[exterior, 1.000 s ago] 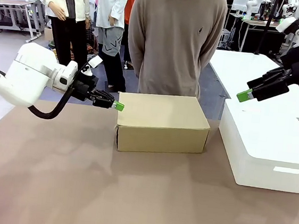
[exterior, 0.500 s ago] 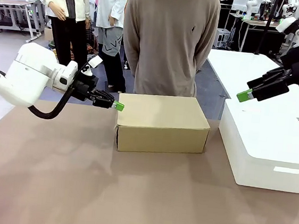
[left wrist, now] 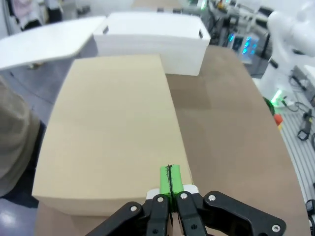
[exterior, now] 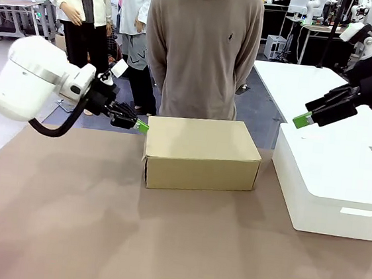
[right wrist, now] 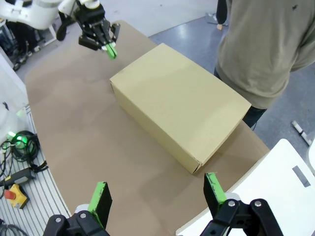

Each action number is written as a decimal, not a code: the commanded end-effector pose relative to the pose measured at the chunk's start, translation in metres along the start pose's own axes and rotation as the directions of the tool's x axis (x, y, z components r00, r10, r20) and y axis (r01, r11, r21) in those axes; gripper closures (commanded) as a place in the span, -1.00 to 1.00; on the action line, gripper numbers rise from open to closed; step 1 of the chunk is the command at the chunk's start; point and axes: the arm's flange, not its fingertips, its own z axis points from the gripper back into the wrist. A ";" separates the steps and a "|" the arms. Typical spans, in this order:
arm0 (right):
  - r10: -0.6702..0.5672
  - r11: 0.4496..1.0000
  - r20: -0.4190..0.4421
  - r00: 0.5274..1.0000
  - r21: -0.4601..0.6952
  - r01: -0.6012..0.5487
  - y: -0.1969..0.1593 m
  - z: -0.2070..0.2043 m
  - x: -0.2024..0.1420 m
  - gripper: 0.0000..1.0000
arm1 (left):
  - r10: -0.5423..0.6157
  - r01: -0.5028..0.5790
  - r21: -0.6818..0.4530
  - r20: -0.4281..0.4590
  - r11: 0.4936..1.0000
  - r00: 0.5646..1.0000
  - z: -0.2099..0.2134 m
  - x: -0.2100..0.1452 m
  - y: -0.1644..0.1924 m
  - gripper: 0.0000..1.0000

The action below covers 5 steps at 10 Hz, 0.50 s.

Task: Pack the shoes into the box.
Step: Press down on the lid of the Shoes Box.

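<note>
Left gripper (exterior: 145, 126), pads pressed together empty, at the closed cardboard shoebox's (exterior: 201, 153) left lid edge, backs away up and left; right gripper (exterior: 301, 118) hangs wide open at upper right.

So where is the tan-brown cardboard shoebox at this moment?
In the front view the tan-brown cardboard shoebox sits closed mid-table, before the person, between the shut left gripper and the large white box.
</note>
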 end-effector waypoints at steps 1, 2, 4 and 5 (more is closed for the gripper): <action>-0.001 1.000 -0.089 0.996 0.030 0.003 -0.015 -0.013 0.032 -1.00 | 0.053 -0.050 0.047 -0.064 0.998 0.997 0.018 0.013 -0.031 1.00; 0.002 0.999 -0.113 0.994 0.036 0.002 -0.020 -0.022 0.048 -1.00 | 0.103 -0.096 0.086 -0.083 0.992 0.991 0.026 0.019 -0.042 0.63; 0.000 1.000 -0.172 0.985 0.001 0.000 -0.025 -0.041 0.080 -0.29 | 0.198 -0.185 0.136 -0.083 0.973 0.977 0.041 0.028 -0.064 -0.15; -0.011 1.000 -0.199 0.980 -0.017 0.007 -0.027 -0.054 0.095 0.10 | 0.248 -0.229 0.176 -0.098 0.957 0.964 0.049 0.033 -0.076 -0.54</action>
